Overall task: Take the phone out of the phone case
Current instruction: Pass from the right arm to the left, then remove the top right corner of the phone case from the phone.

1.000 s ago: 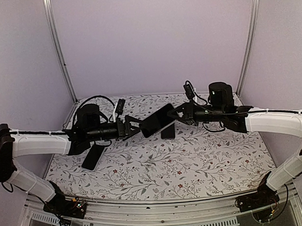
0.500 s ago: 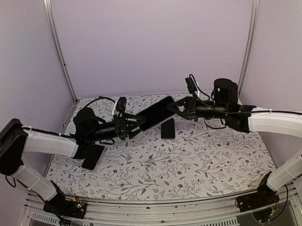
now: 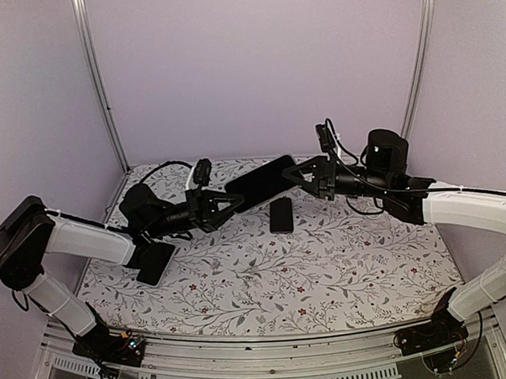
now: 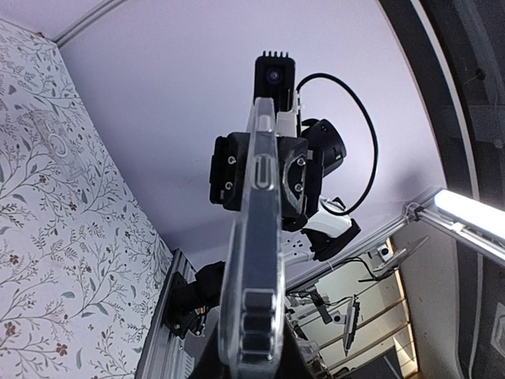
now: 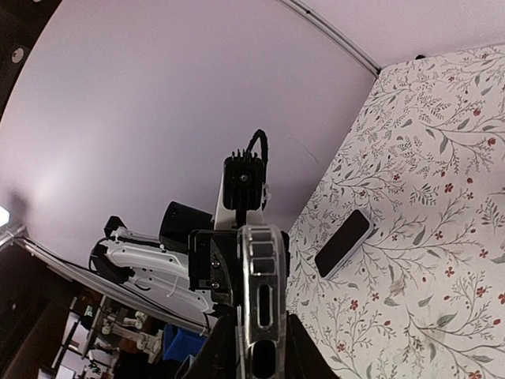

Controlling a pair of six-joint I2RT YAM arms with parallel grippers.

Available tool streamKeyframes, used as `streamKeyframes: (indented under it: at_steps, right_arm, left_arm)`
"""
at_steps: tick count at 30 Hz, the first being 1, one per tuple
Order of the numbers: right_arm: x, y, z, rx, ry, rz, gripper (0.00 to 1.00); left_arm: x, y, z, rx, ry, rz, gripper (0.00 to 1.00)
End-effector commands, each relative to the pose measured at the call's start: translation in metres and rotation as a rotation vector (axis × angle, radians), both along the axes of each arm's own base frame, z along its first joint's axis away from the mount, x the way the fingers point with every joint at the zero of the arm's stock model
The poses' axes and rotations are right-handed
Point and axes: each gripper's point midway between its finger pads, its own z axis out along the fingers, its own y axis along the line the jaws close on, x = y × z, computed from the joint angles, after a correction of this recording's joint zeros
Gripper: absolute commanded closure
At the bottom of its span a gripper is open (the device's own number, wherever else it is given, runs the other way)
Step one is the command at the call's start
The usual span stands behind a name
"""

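Top external view: the left arm climbs from its base at the near left corner, bends at a raised elbow by the left wall, and sends its white forearm rightward over the back left of the floral desk [image 3: 324, 270]. A loose black phone [image 3: 155, 262] lies on the desk under that forearm. The left pincer [image 3: 235, 196] points right and slightly up, with its fingers drawn together on the lower left end of the phone case [image 4: 256, 260]. The case hangs in the air above the back of the desk, tilted with its right end higher. The phone [image 3: 261, 181] sits inside it, dark face showing.

Seen edge-on from the left wrist, the clear shell with its button bumps runs straight up to the other pincer. A second black phone [image 3: 280, 214] lies flat on the desk below the held one, not touching it.

The right pincer [image 3: 291, 173] points left and is opening around the case's upper right end. Behind it, the right arm's forearm stretches in from an elbow at the right edge.
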Motion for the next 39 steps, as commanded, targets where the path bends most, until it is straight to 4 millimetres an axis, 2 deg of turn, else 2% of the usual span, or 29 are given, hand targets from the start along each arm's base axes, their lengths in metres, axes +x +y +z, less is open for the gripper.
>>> streamKeyframes:
  at_steps: [1,4,6,8,10,17,25,31,39]
  right_arm:
    - [-0.005,-0.008,0.01,0.023,-0.057,-0.017,0.71]
    - [-0.002,-0.016,0.003,0.005,-0.052,-0.042,0.52]
    - [0.0,-0.023,-0.001,-0.007,-0.051,-0.064,0.43]
    - [0.002,-0.03,-0.007,-0.023,-0.046,-0.09,0.36]
    - [0.004,-0.036,-0.01,-0.037,-0.044,-0.112,0.35]
    - [0.003,-0.045,-0.009,-0.055,-0.058,-0.137,0.37]
    - [0.003,-0.041,-0.008,-0.063,-0.073,-0.115,0.5]
    - [0.005,-0.039,-0.017,-0.091,-0.058,-0.112,0.62]
    - [0.013,-0.041,-0.034,-0.155,-0.035,-0.145,0.68]
  left_arm:
    - [-0.004,0.002,0.02,-0.061,-0.045,-0.001,1.0]
    - [-0.004,0.005,0.024,-0.07,-0.054,0.017,1.0]
    - [-0.004,0.007,0.026,-0.071,-0.061,0.027,1.0]
    - [-0.004,0.008,0.028,-0.064,-0.07,0.034,1.0]
    - [-0.005,0.008,0.029,-0.055,-0.078,0.038,1.0]
    - [-0.005,0.01,0.031,-0.039,-0.092,0.053,1.0]
    - [-0.004,0.009,0.031,-0.022,-0.095,0.053,1.0]
    - [-0.006,0.008,0.039,-0.041,-0.105,0.038,1.0]
    - [-0.009,0.007,0.048,-0.052,-0.12,0.026,1.0]
